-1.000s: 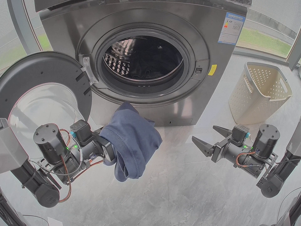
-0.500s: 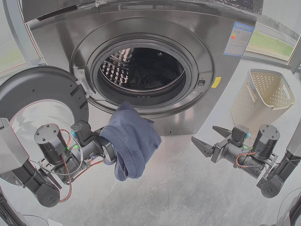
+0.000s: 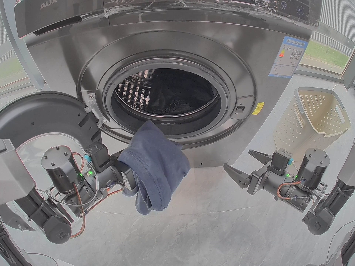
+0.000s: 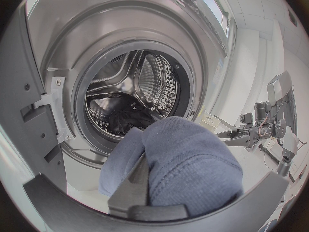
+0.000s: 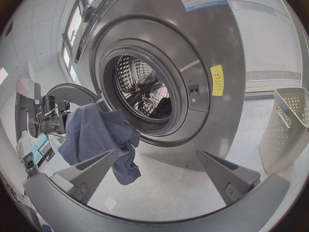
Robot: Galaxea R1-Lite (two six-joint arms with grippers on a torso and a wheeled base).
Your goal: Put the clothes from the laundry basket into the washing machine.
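A blue garment [image 3: 157, 165] hangs draped over my left gripper [image 3: 142, 174], which is shut on it just below the washing machine's open porthole [image 3: 166, 96]. The cloth [image 4: 190, 165] hides most of the fingers [image 4: 136, 182]. Dark clothes [image 3: 181, 93] lie inside the steel drum [image 4: 154, 81]. My right gripper [image 3: 238, 159] hangs open and holds nothing, low in front of the machine's right corner; the right wrist view shows its jaws spread wide around [image 5: 156, 153]. The cream laundry basket [image 3: 314, 119] stands on the floor to the right of the machine, and no clothes show in it.
The machine's round door [image 3: 40, 119] is swung open to the left, close beside my left arm. Grey tiled floor [image 3: 207, 222] spreads in front of the machine. Windows run behind and to the right of the basket [image 5: 289, 129].
The head camera has moved closer to the machine, so the porthole sits lower and larger in view. Both arms and the blue garment keep the same pose.
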